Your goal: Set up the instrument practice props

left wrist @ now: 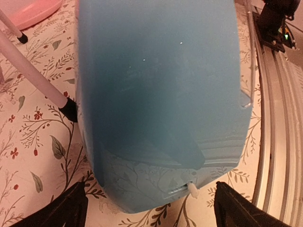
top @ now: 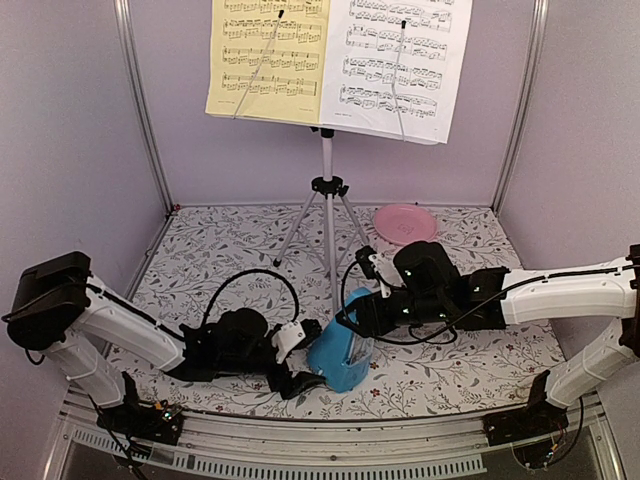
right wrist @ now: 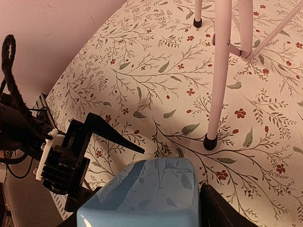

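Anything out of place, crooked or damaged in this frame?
Only the white sheet: it hangs lower than the yellow sheet on the music stand, its bottom edge slanting down to the right. No spill or damage shows.

Left arm (top: 130,335) is lying low, pointing toward 4 o'clock, left gripper (top: 314,357) gaping wide. Right arm (top: 570,290) is pointing toward 9 o'clock, right gripper (top: 352,322) clamping the blue metronome (top: 335,365).

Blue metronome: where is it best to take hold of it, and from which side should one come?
Grip the blue metronome across two opposite flat faces near its narrower upper end, coming from above. Its pyramid shape is widest at the base, probably hard to span, and a tripod leg stands close beside it low down.
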`<control>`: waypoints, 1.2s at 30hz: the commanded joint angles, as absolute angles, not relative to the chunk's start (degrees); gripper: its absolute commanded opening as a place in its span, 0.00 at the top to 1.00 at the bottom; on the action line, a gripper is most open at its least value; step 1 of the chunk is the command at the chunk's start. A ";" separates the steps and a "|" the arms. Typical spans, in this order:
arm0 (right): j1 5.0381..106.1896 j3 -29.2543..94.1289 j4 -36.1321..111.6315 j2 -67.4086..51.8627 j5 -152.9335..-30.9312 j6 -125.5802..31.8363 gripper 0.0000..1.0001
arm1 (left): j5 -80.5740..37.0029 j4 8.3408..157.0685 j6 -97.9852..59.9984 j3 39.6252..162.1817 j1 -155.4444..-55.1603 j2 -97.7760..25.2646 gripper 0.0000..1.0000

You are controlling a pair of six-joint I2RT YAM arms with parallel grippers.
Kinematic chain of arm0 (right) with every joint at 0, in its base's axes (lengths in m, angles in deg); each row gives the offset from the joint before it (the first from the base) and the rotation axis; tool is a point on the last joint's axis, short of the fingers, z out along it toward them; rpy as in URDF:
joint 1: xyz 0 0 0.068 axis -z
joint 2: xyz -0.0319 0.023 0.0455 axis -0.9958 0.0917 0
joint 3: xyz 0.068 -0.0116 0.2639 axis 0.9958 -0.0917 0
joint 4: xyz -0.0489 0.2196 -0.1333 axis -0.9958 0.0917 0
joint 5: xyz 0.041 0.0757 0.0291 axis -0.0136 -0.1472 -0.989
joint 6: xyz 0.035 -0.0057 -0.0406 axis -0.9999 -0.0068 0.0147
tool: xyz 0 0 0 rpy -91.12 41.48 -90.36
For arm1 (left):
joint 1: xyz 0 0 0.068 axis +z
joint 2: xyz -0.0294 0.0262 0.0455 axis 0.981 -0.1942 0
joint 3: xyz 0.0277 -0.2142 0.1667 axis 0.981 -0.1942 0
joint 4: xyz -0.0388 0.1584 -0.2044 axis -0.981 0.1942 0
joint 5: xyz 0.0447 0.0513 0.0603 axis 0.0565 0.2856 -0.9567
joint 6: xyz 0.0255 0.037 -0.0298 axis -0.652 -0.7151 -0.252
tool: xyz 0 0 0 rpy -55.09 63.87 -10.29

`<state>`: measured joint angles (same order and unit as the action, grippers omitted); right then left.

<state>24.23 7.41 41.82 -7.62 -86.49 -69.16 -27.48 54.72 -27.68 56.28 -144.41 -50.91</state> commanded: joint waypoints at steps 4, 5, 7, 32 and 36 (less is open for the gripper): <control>24.17 7.55 37.73 -8.90 -88.38 -69.43 1.00 | -25.12 52.42 -26.88 57.85 -142.94 -53.67 0.13; 24.18 7.52 37.70 -8.93 -88.42 -69.35 1.00 | -24.92 52.43 -27.02 57.97 -142.96 -53.81 0.14; 24.21 7.53 37.79 -8.79 -88.57 -69.41 1.00 | -24.75 52.63 -27.34 58.25 -142.88 -54.01 0.17; 24.18 8.42 38.31 -8.23 -88.36 -68.97 1.00 | -23.37 53.47 -27.92 58.16 -141.76 -52.52 0.14; 24.15 9.58 38.17 -7.53 -87.22 -68.74 1.00 | -25.70 53.26 -26.73 55.15 -141.75 -47.94 0.07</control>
<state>24.27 7.41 41.86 -7.62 -87.01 -68.31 -23.74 54.22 -27.46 57.36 -142.31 -52.62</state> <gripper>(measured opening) 0.625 0.913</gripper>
